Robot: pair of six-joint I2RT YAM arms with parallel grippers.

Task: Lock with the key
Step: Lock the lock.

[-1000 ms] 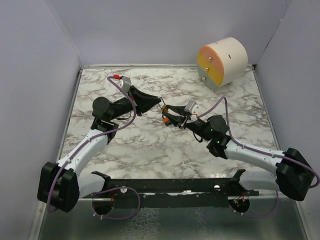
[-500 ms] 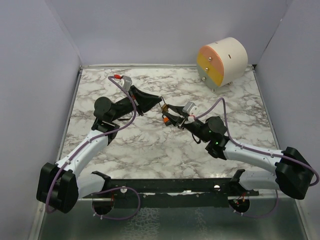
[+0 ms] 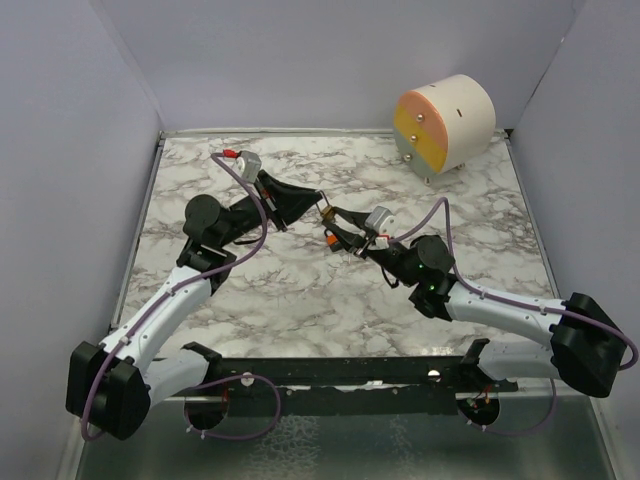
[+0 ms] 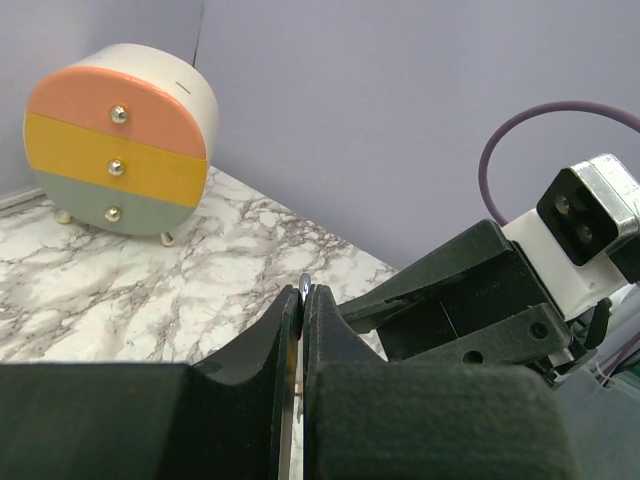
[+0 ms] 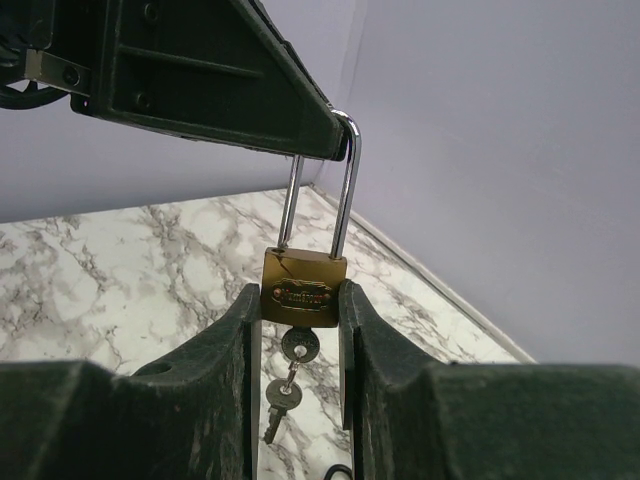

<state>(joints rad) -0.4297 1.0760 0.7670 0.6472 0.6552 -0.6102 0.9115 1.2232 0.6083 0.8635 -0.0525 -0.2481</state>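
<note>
A brass padlock (image 5: 303,283) hangs in mid-air, its body pinched between the fingers of my right gripper (image 5: 298,292). Its steel shackle (image 5: 347,190) points up, and both legs reach the top of the body. My left gripper (image 4: 303,292) is shut on the top of the shackle, where only a sliver of metal (image 4: 304,283) shows. A key (image 5: 300,345) sits in the keyhole under the body, and a second key (image 5: 282,400) dangles from it. From above, my left gripper (image 3: 314,200) and my right gripper (image 3: 336,224) meet tip to tip over mid-table.
A round drawer chest (image 3: 445,122) with pink, yellow and green fronts stands at the back right corner, also seen as the drawer chest (image 4: 120,140) in the left wrist view. Purple walls enclose the marble table (image 3: 300,290) on three sides.
Both grippers, still joined at the padlock, have risen slightly. The left arm's lower links have shifted a little. Neither grip has changed.
</note>
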